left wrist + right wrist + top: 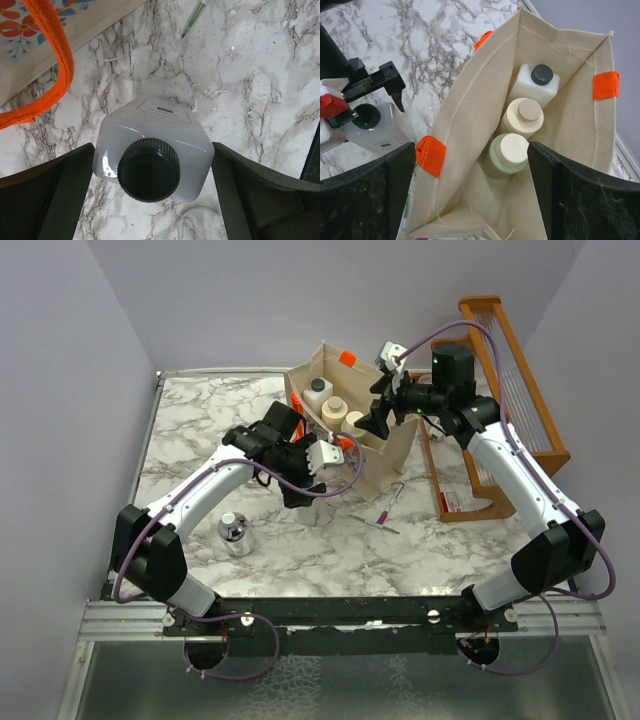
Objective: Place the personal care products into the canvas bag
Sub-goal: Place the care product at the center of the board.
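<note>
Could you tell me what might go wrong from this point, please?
The left hand straddles the white bottle; a smooth grip could slip on lifting. The orange handle hangs close by and may snag. The right hand hovers over the mouth of the canvas bag, so the arms could collide.

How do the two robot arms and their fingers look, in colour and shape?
The left arm and right arm have white shells between black joints. A thin purple cable runs along each. The fingers are broad and matte black.
</note>
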You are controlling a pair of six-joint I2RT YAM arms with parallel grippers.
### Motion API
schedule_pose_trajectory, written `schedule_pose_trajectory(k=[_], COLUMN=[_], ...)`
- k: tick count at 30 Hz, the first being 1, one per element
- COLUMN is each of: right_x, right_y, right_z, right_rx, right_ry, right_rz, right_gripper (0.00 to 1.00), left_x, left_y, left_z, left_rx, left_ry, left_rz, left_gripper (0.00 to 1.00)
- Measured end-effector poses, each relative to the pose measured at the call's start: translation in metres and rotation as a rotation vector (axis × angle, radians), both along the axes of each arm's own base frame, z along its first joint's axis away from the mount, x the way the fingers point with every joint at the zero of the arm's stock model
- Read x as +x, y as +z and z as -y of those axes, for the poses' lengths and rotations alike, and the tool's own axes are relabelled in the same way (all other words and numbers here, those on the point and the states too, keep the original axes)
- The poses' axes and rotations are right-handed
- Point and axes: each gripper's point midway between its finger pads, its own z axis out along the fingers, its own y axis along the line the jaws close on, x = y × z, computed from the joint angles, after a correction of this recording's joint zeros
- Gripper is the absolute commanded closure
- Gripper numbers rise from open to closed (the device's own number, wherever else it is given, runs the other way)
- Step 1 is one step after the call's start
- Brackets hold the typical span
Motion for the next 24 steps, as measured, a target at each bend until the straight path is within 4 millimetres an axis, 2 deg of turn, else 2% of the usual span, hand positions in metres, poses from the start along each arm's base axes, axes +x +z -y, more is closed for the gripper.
schedule_pose_trajectory(k=[8,13,16,20,24], right_x=[-0.001,-0.009,-0.016,-0.033,-0.066], right_y=[-0.002,0.003,0.005,0.007,0.002], right_z=[-0.003,-0.01,-0.016,-0.031,-0.066], right_rx=[0.032,0.055,0.06,0.054,0.022], right_ry=[-0.004,0.041,0.066,0.124,0.228], right_rz=[-0.029,-0.044,-0.044,-0.03,-0.016], right_gripper=[0.07,0.07,0.07,0.06,0.06], left_x=[0.002,0.008,0.023,0.049,0.067], left_y=[0.027,0.067,0.09,0.111,0.12], left_z=[-0.002,-0.015,-0.044,-0.098,-0.13], left_rx=[-0.039,-0.108,-0.147,-0.17,-0.189], left_ry=[0.015,0.081,0.19,0.402,0.568], left_rz=[0.088,0.204,0.273,0.34,0.361], left_gripper=[0.01,0.01,0.01,0.01,0.01])
